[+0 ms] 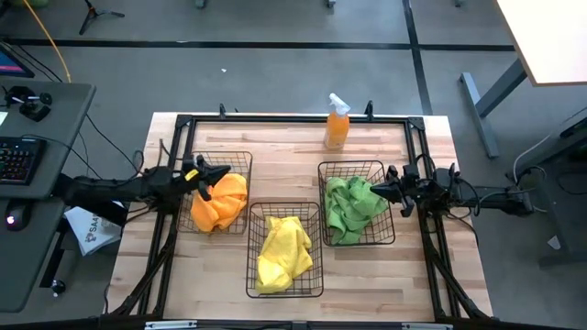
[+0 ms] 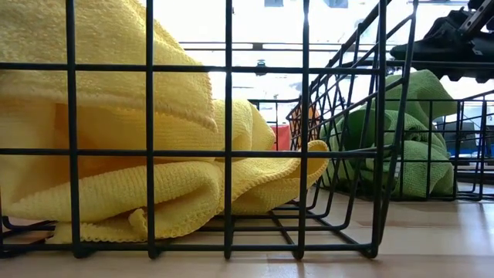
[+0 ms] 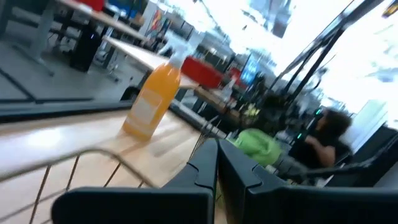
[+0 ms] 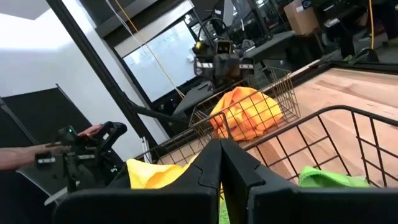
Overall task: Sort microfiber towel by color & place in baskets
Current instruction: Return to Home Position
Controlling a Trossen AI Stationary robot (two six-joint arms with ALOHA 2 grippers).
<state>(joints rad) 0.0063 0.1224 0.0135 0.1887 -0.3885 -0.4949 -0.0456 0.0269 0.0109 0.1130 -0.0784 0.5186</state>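
**Three towels sorted by colour into three wire baskets**

Three alike black wire-grid baskets are set on the wooden table (image 1: 211, 275). The left basket (image 1: 220, 154) and the right basket (image 1: 353, 164) are placed well apart. The middle basket (image 1: 284, 204) is set between them and nearer the table's front edge.

A crumpled orange towel (image 1: 218, 203) is held in the left basket, bunched toward its front half. A bright yellow towel (image 1: 282, 252) is piled in loose folds in the middle basket, and its fuzzy weave and stitched hem are seen through the grid in the low view. A lime green towel (image 1: 351, 209) is heaped in the right basket and fills most of it.
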